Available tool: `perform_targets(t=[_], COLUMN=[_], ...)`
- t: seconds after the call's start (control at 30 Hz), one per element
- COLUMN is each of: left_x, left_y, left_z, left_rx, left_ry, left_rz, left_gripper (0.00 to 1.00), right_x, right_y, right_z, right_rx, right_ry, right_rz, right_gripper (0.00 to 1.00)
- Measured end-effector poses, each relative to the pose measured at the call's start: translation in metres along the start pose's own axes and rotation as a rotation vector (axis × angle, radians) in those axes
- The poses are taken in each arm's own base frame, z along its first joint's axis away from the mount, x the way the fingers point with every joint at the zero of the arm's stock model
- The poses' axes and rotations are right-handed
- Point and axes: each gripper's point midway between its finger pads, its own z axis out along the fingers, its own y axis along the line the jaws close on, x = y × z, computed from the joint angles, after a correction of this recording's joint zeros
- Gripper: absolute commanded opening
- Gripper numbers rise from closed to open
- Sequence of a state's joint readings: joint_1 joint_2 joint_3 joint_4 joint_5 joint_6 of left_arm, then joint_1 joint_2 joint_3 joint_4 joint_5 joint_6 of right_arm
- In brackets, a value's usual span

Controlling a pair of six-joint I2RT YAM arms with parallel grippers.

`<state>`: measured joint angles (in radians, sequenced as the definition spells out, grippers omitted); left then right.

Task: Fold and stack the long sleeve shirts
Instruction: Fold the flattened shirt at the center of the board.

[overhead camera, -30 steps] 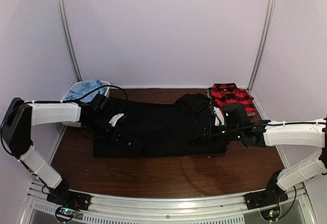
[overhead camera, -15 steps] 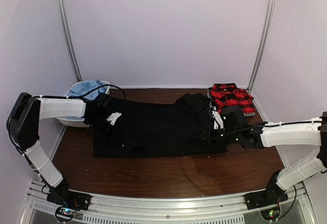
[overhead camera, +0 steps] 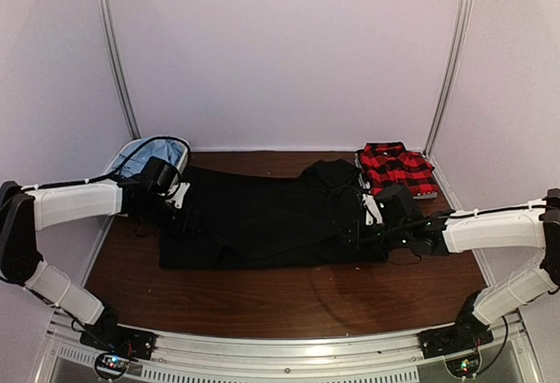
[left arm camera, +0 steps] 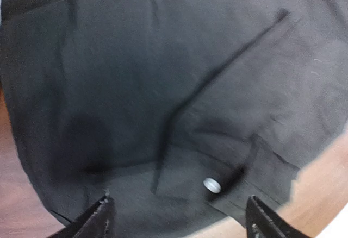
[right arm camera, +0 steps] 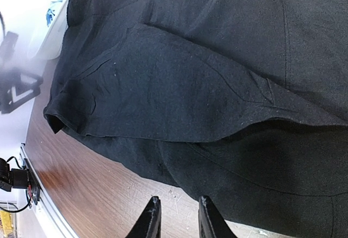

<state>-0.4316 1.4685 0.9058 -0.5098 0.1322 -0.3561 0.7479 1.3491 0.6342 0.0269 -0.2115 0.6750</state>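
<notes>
The black long sleeve shirt (overhead camera: 271,217) lies spread flat across the table, one sleeve folded over its body. A red-and-black plaid shirt (overhead camera: 395,166) sits folded at the back right. The light blue shirt (overhead camera: 150,152) is bunched in a white basket at the back left. My left gripper (overhead camera: 185,212) hovers over the black shirt's left end; its jaws (left arm camera: 179,219) stand wide open above black cloth (left arm camera: 163,86) and a white button (left arm camera: 212,185). My right gripper (overhead camera: 363,226) is at the shirt's right end, its jaws (right arm camera: 179,219) a little apart with nothing between them, over bare wood beside the shirt's edge (right arm camera: 179,102).
The white basket (overhead camera: 122,157) stands against the left wall behind my left arm. Bare brown table (overhead camera: 289,300) runs between the shirt and the arms' bases. Walls and metal posts close the back and both sides.
My left gripper has opened, let go of the black cloth, and drawn back towards the left and far side. The right arm has barely moved.
</notes>
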Motion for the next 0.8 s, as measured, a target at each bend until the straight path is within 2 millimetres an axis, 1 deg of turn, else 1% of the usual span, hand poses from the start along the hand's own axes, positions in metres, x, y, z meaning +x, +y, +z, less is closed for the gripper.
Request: perform_targets(t=[0.13,0.2,0.27,0.33,0.4,0.5,0.6,0.7,0.8], left_x=[0.012,0.014,0.015,0.019,0.026,0.036,0.051,0.065,0.07], left_y=[-0.017,-0.032,-0.052,-0.069,-0.079,-0.082,-0.077,-0.066,-0.056], left_z=[-0.017,-0.026,-0.034,-0.037,-0.035,-0.023,-0.003,0.017,0.031], left_rx=[0.074,0.093,0.102,0.101,0.085,0.03,-0.063,-0.166,-0.26], left_ry=[-0.061,-0.094,-0.127,-0.141,-0.138,-0.114,-0.062,0.001,0.042], left_rz=[-0.02,0.014,0.069,0.115,0.149,0.179,0.208,0.243,0.263], left_gripper=[0.88,0.88,0.88,0.88,0.88,0.88,0.85,0.78,0.67], right_x=[0.0,0.002,0.004,0.006,0.007,0.007,0.007,0.007,0.007], right_y=[0.0,-0.001,-0.003,-0.004,-0.003,-0.002,-0.003,-0.002,-0.002], right_z=[0.002,0.004,0.007,0.008,0.009,0.01,0.011,0.011,0.012], right_rx=[0.0,0.003,0.008,0.011,0.01,0.007,0.007,0.006,0.005], right_ry=[0.0,0.005,0.013,0.02,0.021,0.021,0.022,0.021,0.02], right_rz=[0.0,0.0,0.001,0.001,-0.001,-0.003,-0.002,-0.003,-0.003], right_gripper=[0.25,0.25,0.25,0.25,0.25,0.25,0.25,0.24,0.24])
